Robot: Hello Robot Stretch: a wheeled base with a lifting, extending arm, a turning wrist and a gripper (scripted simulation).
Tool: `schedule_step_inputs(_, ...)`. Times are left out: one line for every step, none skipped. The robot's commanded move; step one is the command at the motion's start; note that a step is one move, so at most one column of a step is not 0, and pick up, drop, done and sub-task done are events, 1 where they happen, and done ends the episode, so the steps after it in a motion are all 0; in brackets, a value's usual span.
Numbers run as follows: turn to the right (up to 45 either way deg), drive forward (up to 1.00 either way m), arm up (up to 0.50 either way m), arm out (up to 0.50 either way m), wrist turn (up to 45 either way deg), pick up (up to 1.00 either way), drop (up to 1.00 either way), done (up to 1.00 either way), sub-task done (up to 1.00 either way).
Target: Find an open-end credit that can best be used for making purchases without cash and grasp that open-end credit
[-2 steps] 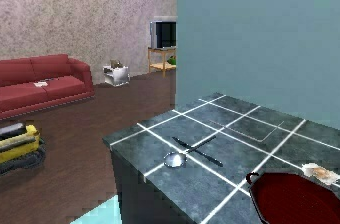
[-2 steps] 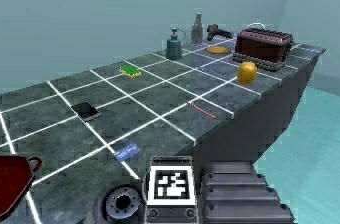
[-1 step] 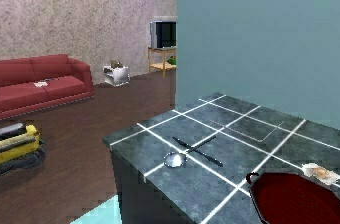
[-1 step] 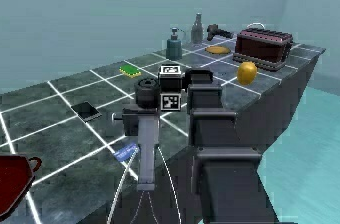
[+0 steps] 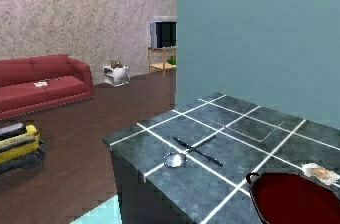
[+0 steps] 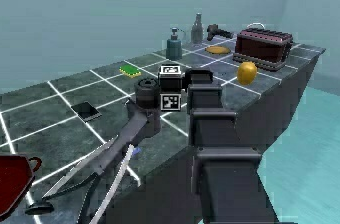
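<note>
The bottom edge cuts the red pan; the green thing is too small to name.

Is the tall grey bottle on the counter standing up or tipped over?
Standing up: the grey bottle rises straight from the counter, with its narrow neck on top.

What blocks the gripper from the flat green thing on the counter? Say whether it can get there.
Probably yes. The flat green thing lies on bare counter tiles a little beyond the gripper, with nothing standing between. The gripper points the other way, so the wrist would likely need turning.
</note>
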Motion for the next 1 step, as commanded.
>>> schedule_step_inputs(0.0,0.0,0.0,0.0,45.0,0.0,0.0,0.0,0.0)
